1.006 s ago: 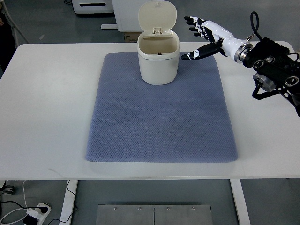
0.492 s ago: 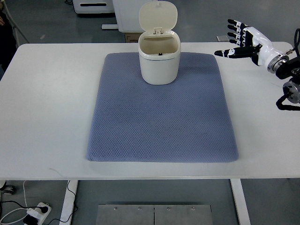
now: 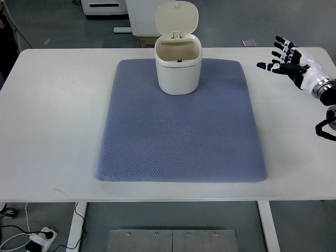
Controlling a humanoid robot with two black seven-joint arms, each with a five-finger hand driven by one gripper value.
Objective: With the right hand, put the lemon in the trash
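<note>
A cream trash bin [image 3: 178, 65] stands at the far middle of the blue-grey mat [image 3: 181, 126], its flip lid [image 3: 177, 17] raised upright. No lemon shows on the table; the bin's inside is mostly hidden from this angle. My right hand [image 3: 284, 56] is at the far right over the white table, well right of the bin, fingers spread and holding nothing. The left arm is out of view.
The white table [image 3: 52, 121] extends around the mat on all sides. White furniture [image 3: 105, 8] stands on the floor beyond the far edge. A power strip with cables [image 3: 39, 237] lies on the floor at the near left.
My right hand has drawn back to the right, away from the bin's rim to the table's right edge, staying open. The bin and mat have not moved.
</note>
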